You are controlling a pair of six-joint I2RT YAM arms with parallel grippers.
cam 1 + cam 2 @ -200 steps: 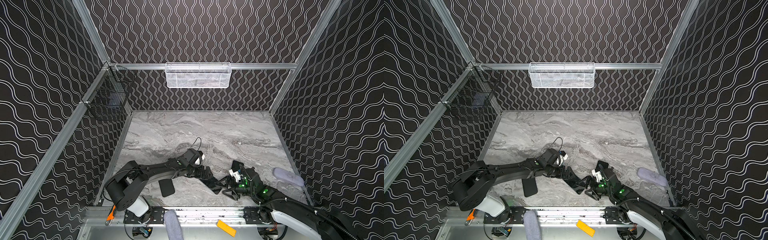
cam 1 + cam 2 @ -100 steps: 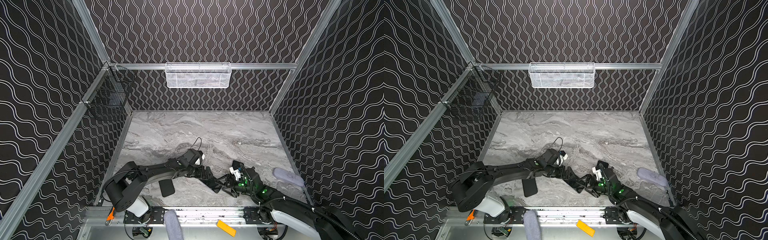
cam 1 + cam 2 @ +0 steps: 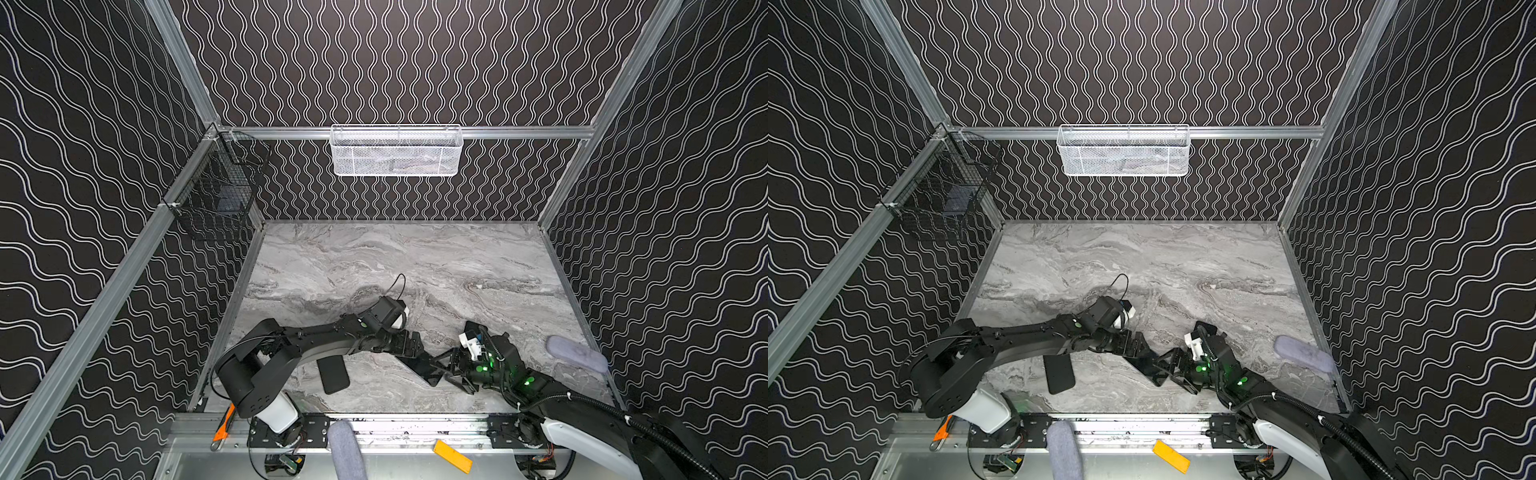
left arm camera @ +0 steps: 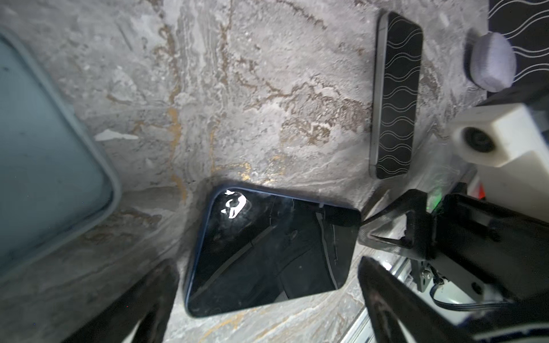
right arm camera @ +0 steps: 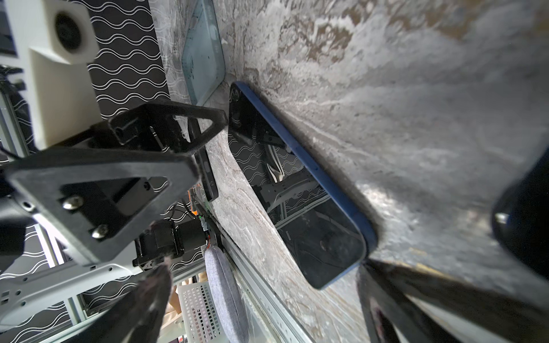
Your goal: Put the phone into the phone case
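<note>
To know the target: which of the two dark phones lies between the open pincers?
The blue-edged phone, framed by both pincers' fingers; the grey-edged phone lies apart from them.

Slight change only. R pincer (image 3: 444, 372) has crept inward toward L pincer (image 3: 419, 360), so the gap btwn them seen a sec ago has narrowed. Both now crowd the dark phone (image 4: 267, 252) lying on the surface (image 3: 374, 257). L pincer itself eased fwd a touch. Whether the phone shifted: can't tell.
</note>
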